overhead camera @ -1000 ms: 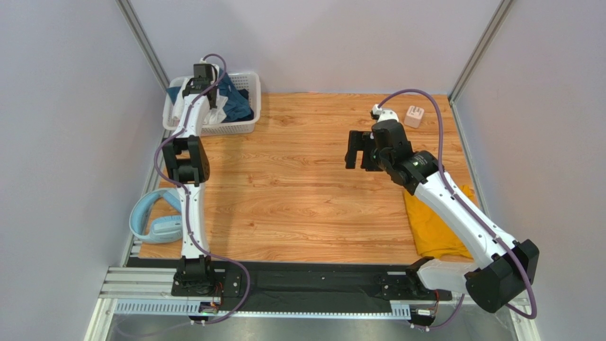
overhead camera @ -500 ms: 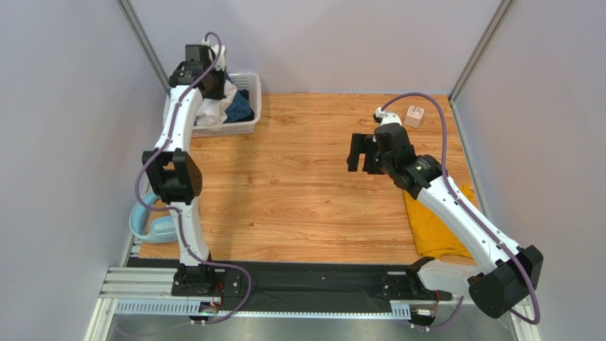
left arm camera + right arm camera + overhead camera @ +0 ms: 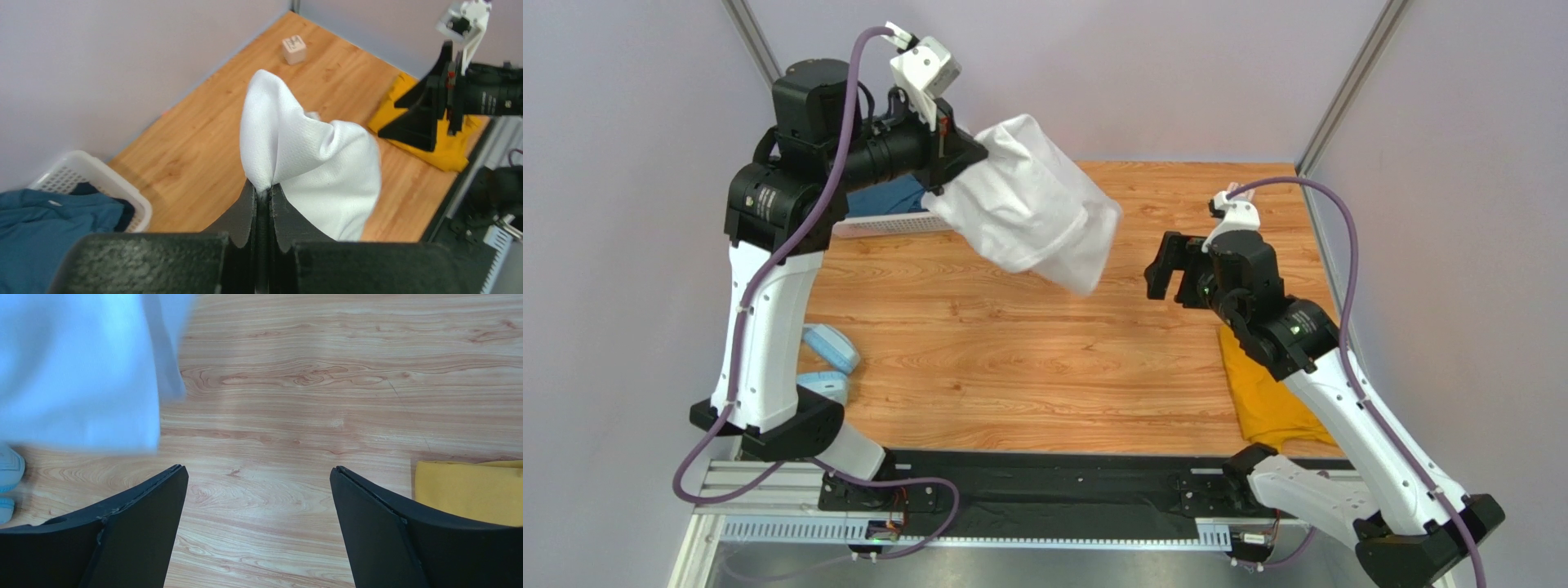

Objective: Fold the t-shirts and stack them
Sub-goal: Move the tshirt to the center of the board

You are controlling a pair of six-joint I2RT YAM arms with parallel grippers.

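Three shirts are in play, and I'd judge only one of them finished. Farthest left, the dark teal-blue cotton t-shirt (image 3: 49, 220) lies crumpled in the white plastic lattice basket (image 3: 92, 174) at the far left corner of the wood-grain table (image 3: 1014, 355), unfolded and waiting its turn. Next along, the left gripper (image 3: 263, 190) is raised high, its black fingers pinched tight on a bunched edge of the white short-sleeved t-shirt (image 3: 1032, 214). That shirt hangs in the air over the table, clear of the boards, billowing into a loose sack. Its weave looks fine and slightly dimpled, thin enough to drape softly, and no neck label shows from here. It needs laying flat, folding and carrying over. Further right, the right gripper (image 3: 1173, 267) hovers above bare wood with its two dark angular fingers spread wide and nothing between them; to my eye it is placed to catch the hanging cloth. Farthest right, near the table's front edge, the mustard-yellow t-shirt (image 3: 1265, 398) rests as a flat, squared packet with a crisp edge, partly hidden under the right arm, and looks to be the base of the stack. So two shirts remain to fold and pile.
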